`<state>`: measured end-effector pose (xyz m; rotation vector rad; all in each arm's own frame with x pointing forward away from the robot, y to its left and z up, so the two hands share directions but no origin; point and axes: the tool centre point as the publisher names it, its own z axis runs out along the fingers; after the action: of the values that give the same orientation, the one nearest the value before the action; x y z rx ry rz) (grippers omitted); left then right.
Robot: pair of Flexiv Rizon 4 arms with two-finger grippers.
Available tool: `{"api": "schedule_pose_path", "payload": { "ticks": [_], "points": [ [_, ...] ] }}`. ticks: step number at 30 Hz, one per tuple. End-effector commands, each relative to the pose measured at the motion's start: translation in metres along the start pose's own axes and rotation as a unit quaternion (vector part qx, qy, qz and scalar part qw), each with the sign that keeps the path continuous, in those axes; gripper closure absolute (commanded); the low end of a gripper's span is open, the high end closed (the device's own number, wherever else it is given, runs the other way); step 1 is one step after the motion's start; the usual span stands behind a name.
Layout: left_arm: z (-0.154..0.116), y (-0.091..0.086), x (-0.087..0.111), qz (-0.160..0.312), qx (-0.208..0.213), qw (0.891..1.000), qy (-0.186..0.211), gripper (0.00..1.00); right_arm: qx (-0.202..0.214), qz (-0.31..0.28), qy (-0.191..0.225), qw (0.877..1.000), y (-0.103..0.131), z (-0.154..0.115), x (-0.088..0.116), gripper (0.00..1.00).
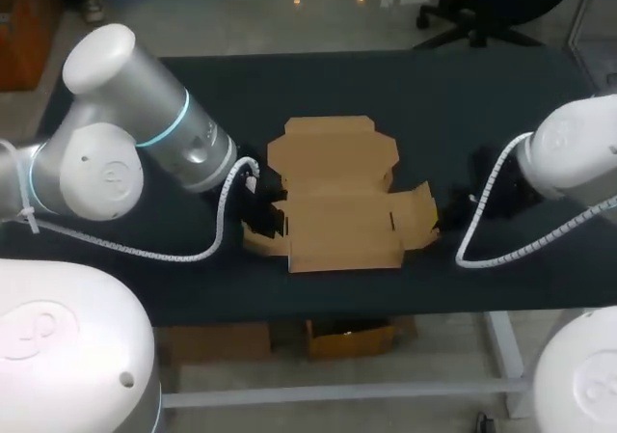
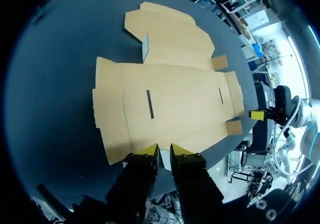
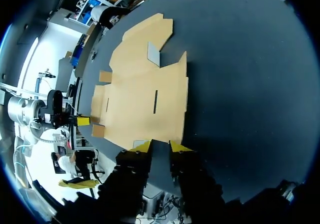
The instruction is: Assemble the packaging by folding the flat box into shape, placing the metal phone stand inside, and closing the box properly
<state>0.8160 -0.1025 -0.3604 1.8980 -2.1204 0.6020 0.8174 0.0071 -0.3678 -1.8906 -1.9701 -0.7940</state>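
A flat brown cardboard box (image 1: 337,202) lies unfolded in the middle of the black table, its lid panel toward the far side and its right side flap tilted up a little. My left gripper (image 1: 260,206) sits low at the box's left edge. In the left wrist view the box (image 2: 170,99) spreads ahead of that gripper (image 2: 164,151), whose yellow tips stand a narrow gap apart at the near flap. My right gripper (image 1: 451,219) is at the box's right edge. In the right wrist view its tips (image 3: 160,146) are slightly apart at the box's (image 3: 140,94) edge, with nothing between them. No phone stand shows.
The black table (image 1: 482,95) stretches bare behind and to both sides of the box. Its front edge runs close below the box. Each wrist view catches the other gripper's yellow tip off to the side of the box.
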Motion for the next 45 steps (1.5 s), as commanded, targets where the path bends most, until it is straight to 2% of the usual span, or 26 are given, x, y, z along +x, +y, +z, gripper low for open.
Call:
{"api": "schedule_pose_path", "payload": {
  "ticks": [1, 2, 3, 14, 17, 19, 38, 39, 41, 42, 45],
  "points": [
    [-0.013, -0.012, -0.005, 0.000, -0.006, 1.000, -0.001, 0.00, 0.006, 0.004, 0.114, 0.993, 0.017, -0.024, -0.011, 0.33],
    [-0.015, -0.015, -0.006, 0.000, -0.006, 1.000, 0.000, 0.00, 0.005, 0.004, 0.118, 0.993, 0.022, -0.026, -0.014, 0.09],
    [-0.017, -0.019, -0.007, 0.000, -0.004, 1.000, -0.002, 0.00, 0.004, 0.006, 0.118, 0.993, 0.027, -0.028, -0.016, 0.00],
    [-0.036, -0.053, -0.015, 0.006, 0.007, 1.000, 0.004, 0.00, -0.004, -0.006, 0.153, 0.988, 0.073, -0.038, -0.023, 0.00],
    [-0.041, -0.063, -0.016, 0.012, 0.003, 1.000, 0.005, 0.00, -0.007, -0.013, 0.173, 0.985, 0.084, -0.042, -0.023, 0.00],
    [-0.046, -0.070, -0.018, 0.025, -0.010, 1.000, 0.009, 0.00, 0.006, -0.031, 0.182, 0.983, 0.092, -0.044, -0.021, 0.00],
    [-0.046, -0.070, -0.018, 0.025, -0.010, 1.000, 0.009, 0.00, 0.006, -0.031, 0.182, 0.983, 0.092, -0.044, -0.021, 0.00],
    [-0.046, -0.074, -0.018, 0.025, -0.006, 1.000, 0.012, 0.00, 0.006, -0.035, 0.193, 0.981, 0.097, -0.043, -0.021, 0.00],
    [-0.046, -0.080, -0.015, 0.035, -0.002, 0.999, 0.028, 0.00, 0.000, -0.035, 0.187, 0.982, 0.105, -0.041, -0.017, 0.00],
    [-0.046, -0.082, -0.013, 0.040, -0.001, 0.999, 0.032, 0.00, 0.002, -0.040, 0.200, 0.979, 0.108, -0.040, -0.016, 0.00],
    [-0.046, -0.089, -0.007, 0.049, 0.006, 0.998, 0.035, 0.00, 0.005, -0.031, 0.208, 0.978, 0.118, -0.036, -0.015, 0.00]
  ]
}}
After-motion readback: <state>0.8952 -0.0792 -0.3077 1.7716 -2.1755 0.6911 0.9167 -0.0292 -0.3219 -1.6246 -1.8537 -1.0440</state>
